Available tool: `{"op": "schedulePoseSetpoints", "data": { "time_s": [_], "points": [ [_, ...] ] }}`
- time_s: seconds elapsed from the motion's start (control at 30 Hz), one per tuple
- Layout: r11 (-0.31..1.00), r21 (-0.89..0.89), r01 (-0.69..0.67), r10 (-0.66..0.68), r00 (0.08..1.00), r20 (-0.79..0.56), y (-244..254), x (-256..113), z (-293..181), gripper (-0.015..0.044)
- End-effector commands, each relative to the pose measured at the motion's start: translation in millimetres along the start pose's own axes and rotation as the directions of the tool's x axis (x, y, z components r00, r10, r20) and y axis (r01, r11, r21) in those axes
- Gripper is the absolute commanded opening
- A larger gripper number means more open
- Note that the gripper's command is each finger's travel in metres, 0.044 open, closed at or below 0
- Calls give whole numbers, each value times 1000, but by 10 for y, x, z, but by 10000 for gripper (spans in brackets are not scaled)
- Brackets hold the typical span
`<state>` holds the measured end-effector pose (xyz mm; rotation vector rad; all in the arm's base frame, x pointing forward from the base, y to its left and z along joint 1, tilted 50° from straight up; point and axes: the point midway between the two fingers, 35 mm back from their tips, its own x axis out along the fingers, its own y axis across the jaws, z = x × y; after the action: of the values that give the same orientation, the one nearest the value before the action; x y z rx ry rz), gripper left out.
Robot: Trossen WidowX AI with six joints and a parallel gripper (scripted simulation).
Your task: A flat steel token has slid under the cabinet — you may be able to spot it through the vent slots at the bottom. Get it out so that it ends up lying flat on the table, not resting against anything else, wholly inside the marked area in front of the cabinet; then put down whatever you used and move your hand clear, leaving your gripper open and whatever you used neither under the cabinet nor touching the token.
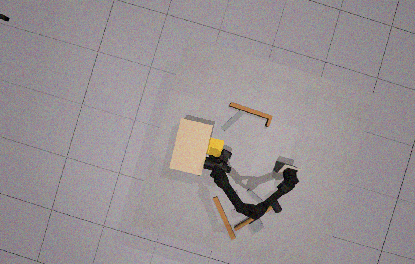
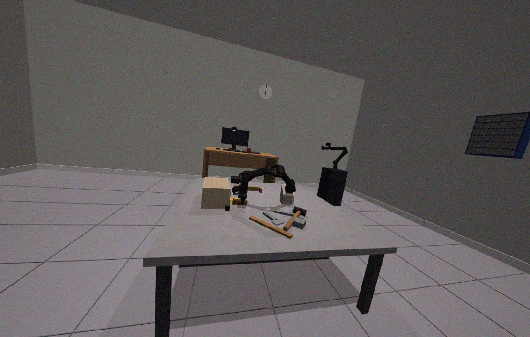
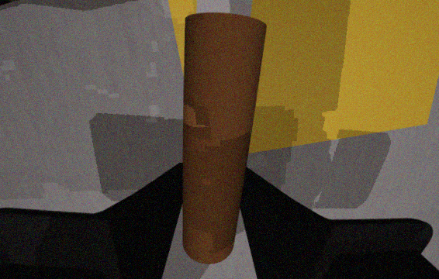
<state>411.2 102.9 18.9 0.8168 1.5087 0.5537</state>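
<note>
My gripper (image 2: 241,201) (image 3: 212,170) is shut on a round brown handle (image 2: 236,201) (image 3: 219,77), low in front of the cabinet (image 1: 191,146) (image 2: 216,192). A grey strip (image 3: 213,5) shows beyond the handle's far end in the wrist view, with yellow on both sides; it looks like the tool's shaft. The yellow marked area (image 1: 217,143) (image 3: 390,58) lies against the cabinet's front, partly under the handle and the arm's shadow. The token is not visible in any view. The vent slots and the tool's far end are hidden.
An L-shaped wooden stick (image 1: 251,110) and a grey flat strip (image 1: 232,120) lie beyond the marked area. A wooden bar (image 1: 224,218) (image 2: 270,227), a mallet (image 2: 292,220) and a grey block (image 2: 299,224) lie on the other side. A small black block (image 2: 227,208) is near the cabinet's corner.
</note>
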Motion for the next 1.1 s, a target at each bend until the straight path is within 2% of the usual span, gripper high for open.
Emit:
{"op": "schedulePoseSetpoints", "data": {
  "time_s": [0.0, 1.07],
  "points": [
    [1000, 5, 8, -8, 1000, 0, -97, 9, 1, 0],
    [1000, 5, 8, -8, 1000, 0, -157, 10, -22, 0]
  ]
}}
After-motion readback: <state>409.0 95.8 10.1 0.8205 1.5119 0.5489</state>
